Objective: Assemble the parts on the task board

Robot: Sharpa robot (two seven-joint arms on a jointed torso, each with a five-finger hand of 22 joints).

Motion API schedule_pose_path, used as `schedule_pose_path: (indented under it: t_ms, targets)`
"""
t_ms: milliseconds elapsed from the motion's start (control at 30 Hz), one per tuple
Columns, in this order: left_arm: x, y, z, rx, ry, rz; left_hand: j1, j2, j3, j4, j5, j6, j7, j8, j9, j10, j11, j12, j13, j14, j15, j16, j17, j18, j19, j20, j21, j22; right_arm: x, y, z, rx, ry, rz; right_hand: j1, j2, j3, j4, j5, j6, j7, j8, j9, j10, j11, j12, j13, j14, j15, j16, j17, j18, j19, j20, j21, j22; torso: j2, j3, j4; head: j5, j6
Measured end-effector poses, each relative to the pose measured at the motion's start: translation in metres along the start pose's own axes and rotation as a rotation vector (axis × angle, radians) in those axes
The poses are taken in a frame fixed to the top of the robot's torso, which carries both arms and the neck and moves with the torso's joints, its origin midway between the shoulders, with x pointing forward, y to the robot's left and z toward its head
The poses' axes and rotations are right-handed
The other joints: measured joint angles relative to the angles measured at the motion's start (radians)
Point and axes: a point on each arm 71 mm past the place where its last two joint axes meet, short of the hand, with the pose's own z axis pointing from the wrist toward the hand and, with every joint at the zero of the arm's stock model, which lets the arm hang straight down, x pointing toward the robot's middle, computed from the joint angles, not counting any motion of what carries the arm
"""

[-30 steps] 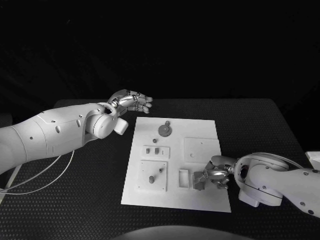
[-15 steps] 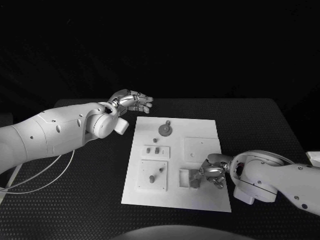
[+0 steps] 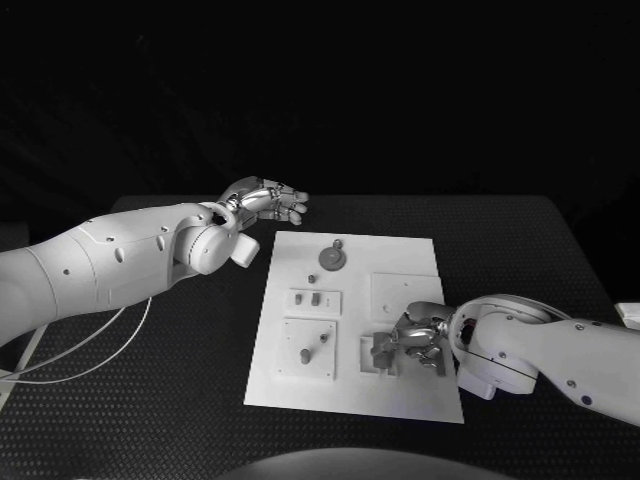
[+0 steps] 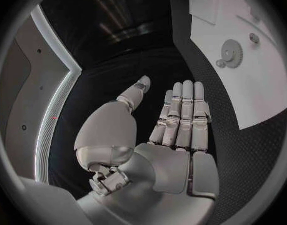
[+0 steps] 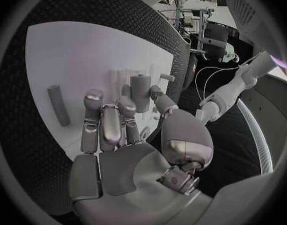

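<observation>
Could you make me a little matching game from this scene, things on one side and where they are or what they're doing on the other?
Things:
1. silver left hand
2. silver right hand
3. round grey gear-shaped part
4. white rectangular task board

Places or states:
A. lies flat on the black table
B. over the board's near half
C. empty, past the board's far left corner
D. on the board's far end

Pairs: 1-C, 2-B, 3-D, 4-A

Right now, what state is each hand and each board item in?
Left silver hand: open, fingers apart, holding nothing, raised off the far left corner of the board.
Right silver hand: over the near part of the board, fingers around a thick grey cylinder; firmness of hold unclear.
White task board: flat on the black table.
Round grey gear: lying flat on the far part of the board.
Another grey cylinder: lying loose on the board.
</observation>
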Motion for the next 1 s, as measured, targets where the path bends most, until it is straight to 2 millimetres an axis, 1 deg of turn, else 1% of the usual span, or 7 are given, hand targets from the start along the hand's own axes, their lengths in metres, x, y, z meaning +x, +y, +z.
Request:
schedule_pose_path:
  t_ms: [333,1000]
  targets:
    - [0.0004,0.0,0.0002,0.0,0.001,0.0,-0.003,0.003,0.0,0.0,0.0,0.0,0.0,0.0,0.0,0.0,0.0,0.0,0.0,0.0,0.0,0.0,0.001,0.0,0.0,0.0,0.0,0.0,0.0015,0.0029,0.0025,-0.003,0.013,0.004,-0.002,0.002,0.0,0.0,0.0,0.0,0.0,-0.005,-0.001,0.0,0.0,0.0,0.0,0.0,0.0,0.0,0.0,0.0,0.0,0.0,0.0,0.0,0.0,0.0,-0.0009,0.005,-0.006]
    - [0.0004,-0.0001,0.0002,0.0,0.002,-0.001,-0.003,0.003,0.0,0.0,0.0,0.0,0.0,0.0,-0.001,0.0,0.0,0.0,-0.001,0.0,0.0,-0.004,0.003,0.0,0.0,0.0,0.0,0.0,0.0067,0.004,0.0048,-0.005,0.044,0.012,-0.003,0.002,0.002,0.003,-0.001,0.0,0.0,-0.005,-0.001,0.0,0.0,0.0,0.0,0.001,0.0,0.0,-0.003,0.0,0.002,0.002,0.0,0.0,-0.001,-0.0012,-0.0014,0.009,-0.009]
